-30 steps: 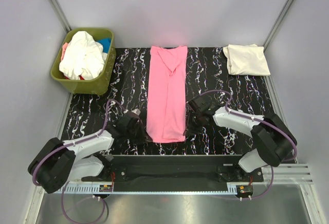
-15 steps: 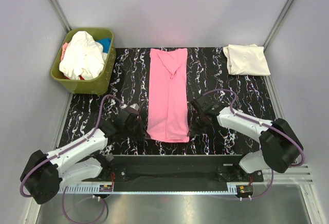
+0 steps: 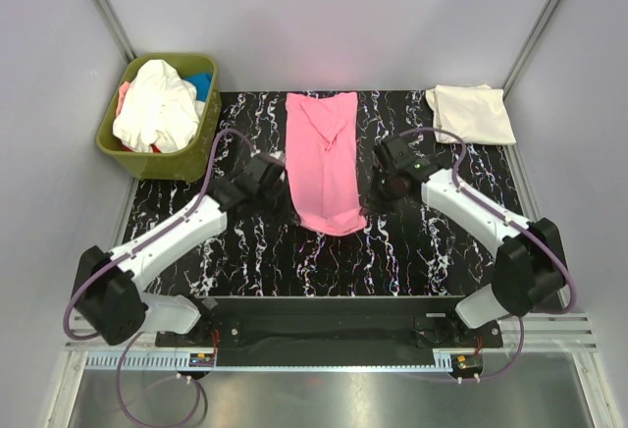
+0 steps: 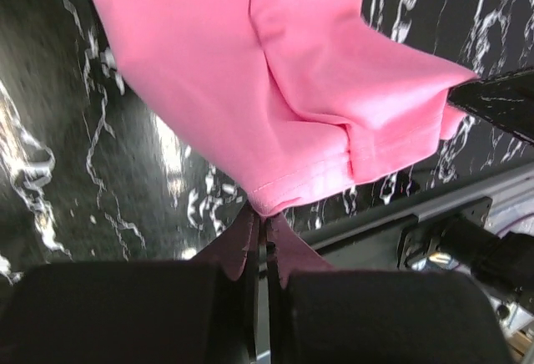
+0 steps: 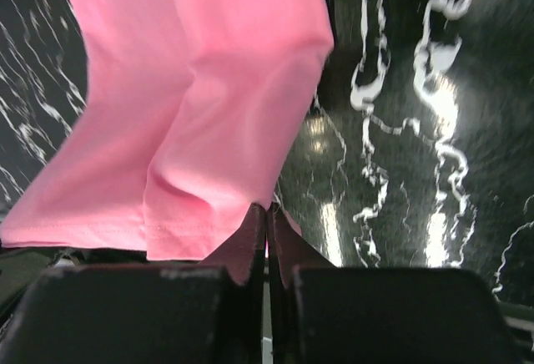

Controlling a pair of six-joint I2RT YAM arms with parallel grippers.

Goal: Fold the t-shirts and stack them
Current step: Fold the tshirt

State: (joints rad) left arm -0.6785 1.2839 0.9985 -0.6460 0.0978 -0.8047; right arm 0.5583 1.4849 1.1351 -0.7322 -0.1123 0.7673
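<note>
Top external view: a pink shirt [image 3: 324,158] lies lengthwise down the middle of the black marbled table [image 3: 245,251], folded into a long narrow strip. Its far end rests flat near the back edge, while its near end is held up off the surface and narrows between the two arms.

The left gripper [image 3: 283,185] sits at the left side of that raised end and the right gripper [image 3: 377,192] at the right side, both reaching in toward the cloth from either flank.

From the left wrist camera, the left gripper [image 4: 260,224] is pinched tight on the hem corner of the pink shirt [image 4: 275,72], the stitched edge sitting right at the fingertips and the cloth draping away above the table. From the right wrist camera, the right gripper [image 5: 267,214] is likewise clamped on the other hem corner of the pink shirt [image 5: 209,88], with the fabric hanging in soft folds to the left.

At the back right corner of the table a cream shirt [image 3: 471,114] lies folded in a neat rectangle, well apart from the pink one. At the back left stands a green bin [image 3: 196,161], just off the table's corner, with a crumpled white shirt [image 3: 155,104] heaped in it and a bit of blue cloth [image 3: 201,82] showing behind.
</note>
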